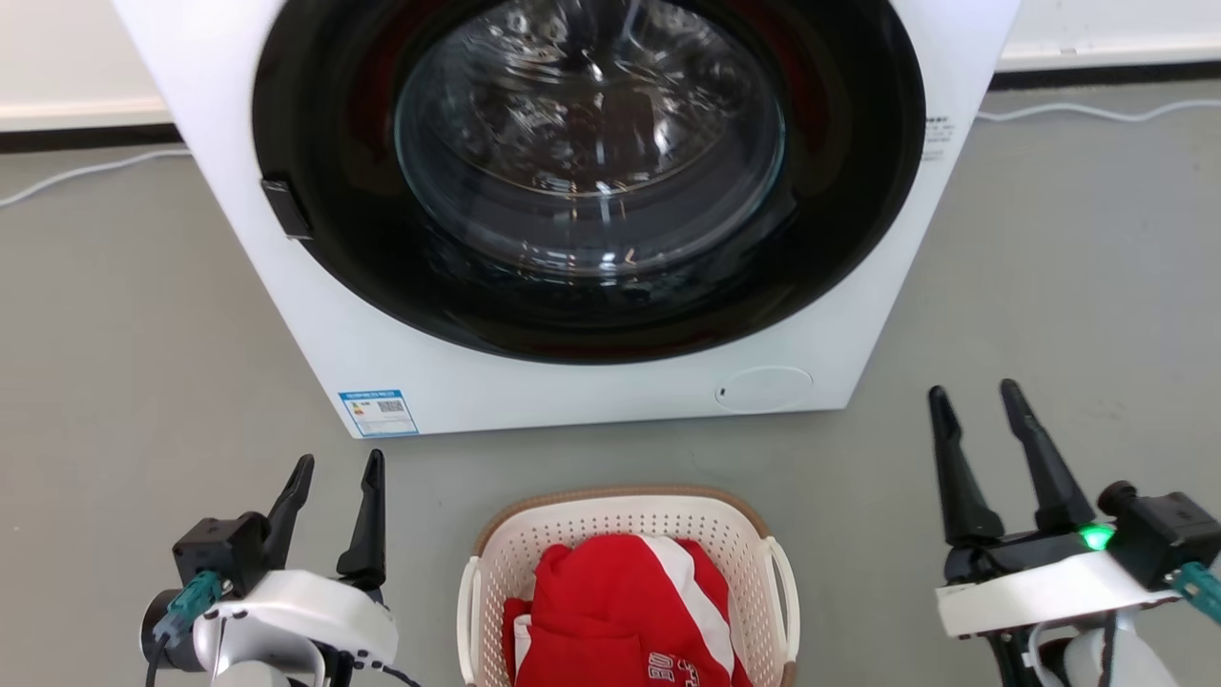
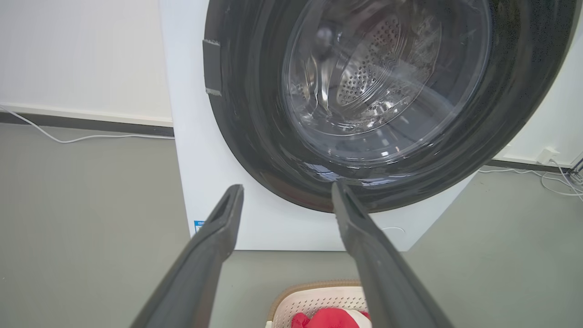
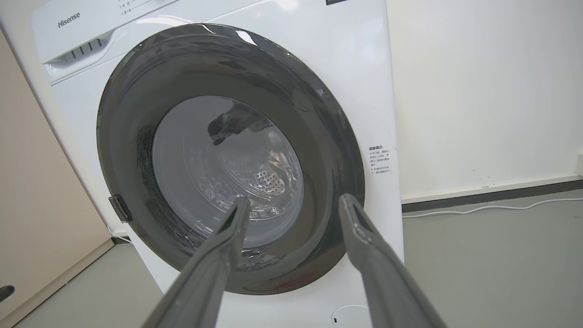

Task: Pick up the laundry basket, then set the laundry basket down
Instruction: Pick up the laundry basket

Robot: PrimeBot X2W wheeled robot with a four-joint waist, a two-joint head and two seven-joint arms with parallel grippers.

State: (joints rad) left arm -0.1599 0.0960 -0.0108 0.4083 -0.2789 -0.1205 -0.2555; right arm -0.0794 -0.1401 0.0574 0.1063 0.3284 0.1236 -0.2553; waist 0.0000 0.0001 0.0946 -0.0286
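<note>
Laundry basket [image 1: 620,520] sitting on floor [image 1: 143,334], bottom centre of head view, just in front of washing machine [image 1: 591,391]; red garment [image 1: 610,601] lying inside. Left gripper [image 1: 340,460] hovering lower left, right gripper [image 1: 973,388] lower right, both apart from basket, fingers spread, gripping nothing. Best approach, judging: each gripper going for own-side loop handles [image 1: 788,587], then both lifting level.

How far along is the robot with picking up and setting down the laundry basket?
Nothing looks done yet: the laundry basket, holding a red garment, sits on the floor before the washing machine. Nothing is in hand: the left gripper and right gripper are open, either side, not touching it. Gripping, lifting and setting down are left.
</note>
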